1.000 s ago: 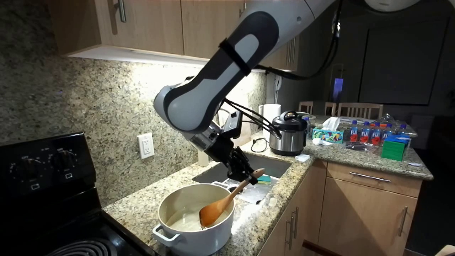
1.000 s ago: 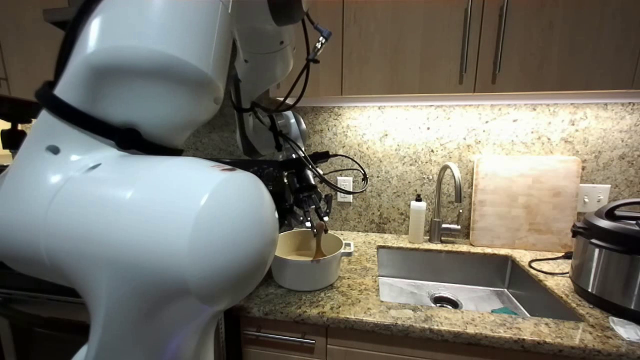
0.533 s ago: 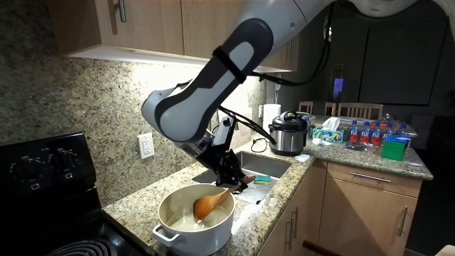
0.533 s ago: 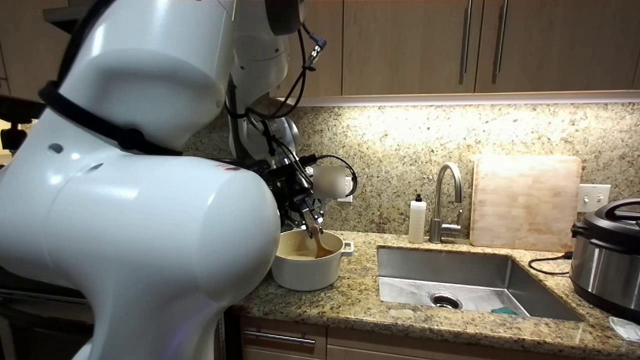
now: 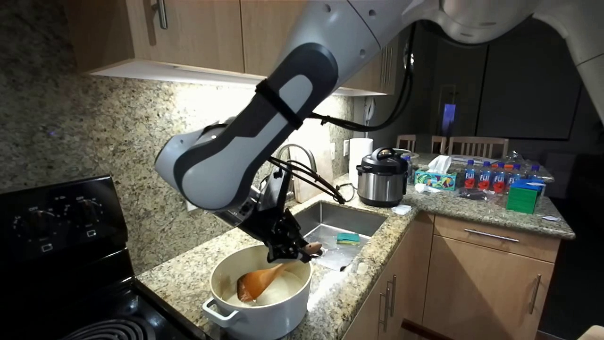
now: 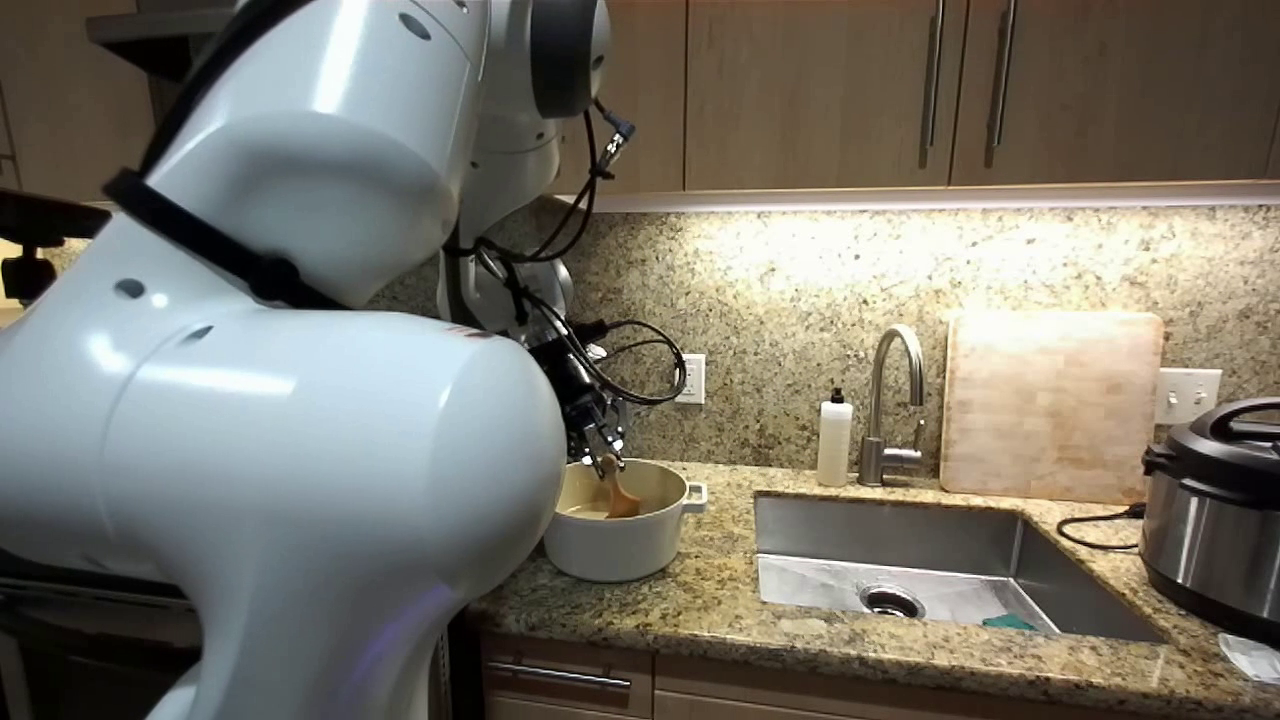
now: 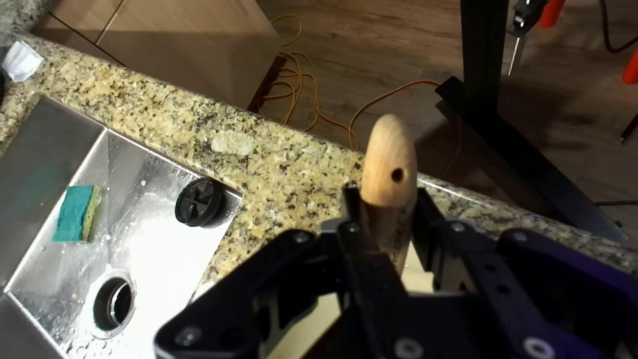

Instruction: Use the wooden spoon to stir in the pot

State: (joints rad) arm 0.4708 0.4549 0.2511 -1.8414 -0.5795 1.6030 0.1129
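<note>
1. Inside the cream-white pot (image 5: 276, 321): head of the wooden spoon (image 5: 255, 284), tilted.
2. Tool (image 7: 388, 205) is clamped on the handle (image 7: 389, 164) near its end.
3. Probably light, stiff, maybe slick if wet; I'd grip right there too.

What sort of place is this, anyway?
Most likely a kitchen, though I can't tell whether at home or at work: a black stove, a steel sink and a cream-white pot are all in view.

A speckled stone wall (image 6: 770, 330) rises behind the bench (image 6: 720, 540), lit brightest just under the pale wood cupboards (image 6: 820, 100). Matching doors (image 5: 490, 288) front the bench below. Slatted wooden chairs (image 5: 479, 140) show, dimly lit, beyond; the wrist view shows a brown plank floor (image 7: 389, 50).
</note>
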